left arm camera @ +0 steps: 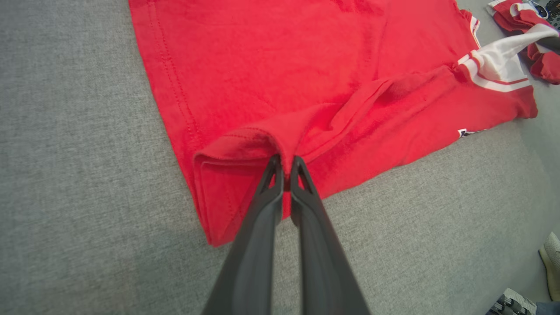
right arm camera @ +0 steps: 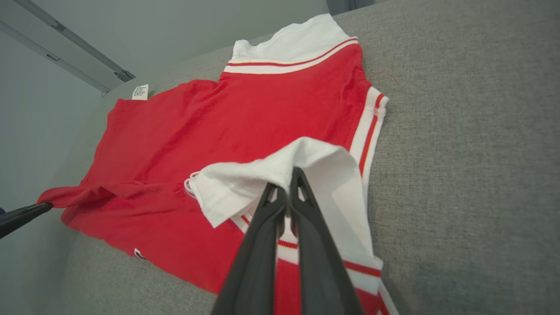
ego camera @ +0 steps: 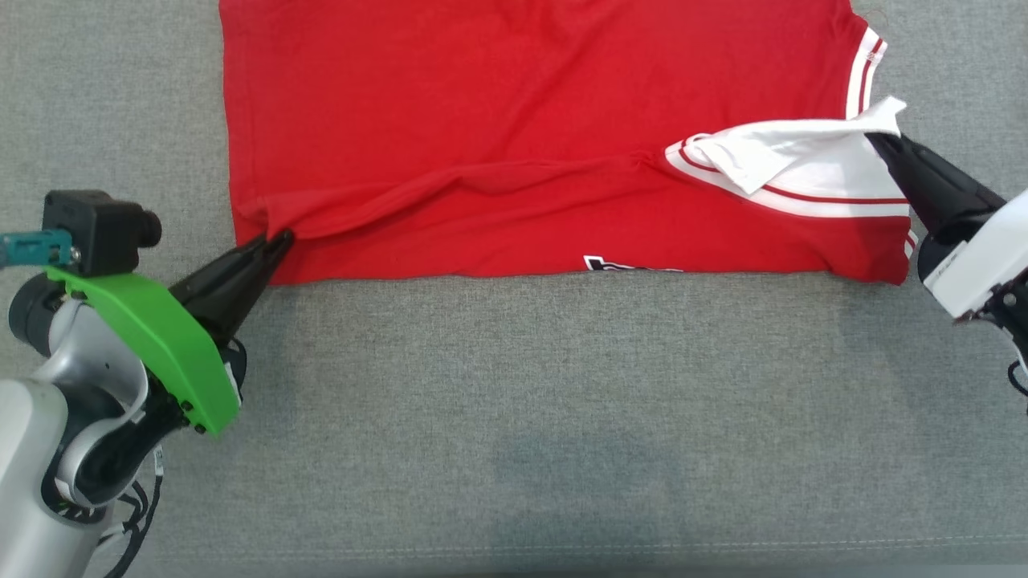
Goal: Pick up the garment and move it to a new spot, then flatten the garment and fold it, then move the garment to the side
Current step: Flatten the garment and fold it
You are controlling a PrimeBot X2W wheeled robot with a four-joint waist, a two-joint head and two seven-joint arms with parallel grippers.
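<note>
The garment (ego camera: 514, 136) is a red shirt with white, red-striped trim, spread on a grey fabric surface. Its near part is doubled over toward the far side. My left gripper (ego camera: 277, 238) is shut on the red hem at the shirt's left side; the left wrist view has the garment (left arm camera: 306, 78) bunched between the closed fingertips of that gripper (left arm camera: 285, 162). My right gripper (ego camera: 877, 140) is shut on a white sleeve fold at the right side. In the right wrist view that gripper (right arm camera: 286, 181) pinches the white cloth of the garment (right arm camera: 245, 118), lifted a little off the shirt.
Grey upholstery (ego camera: 514, 417) stretches wide between the shirt and the near edge. A red and white cloth heap (left arm camera: 531, 26) lies past the shirt's far corner. A shoe (left arm camera: 552, 262) stands on the floor beside the surface. A pale wall (right arm camera: 131, 35) rises behind.
</note>
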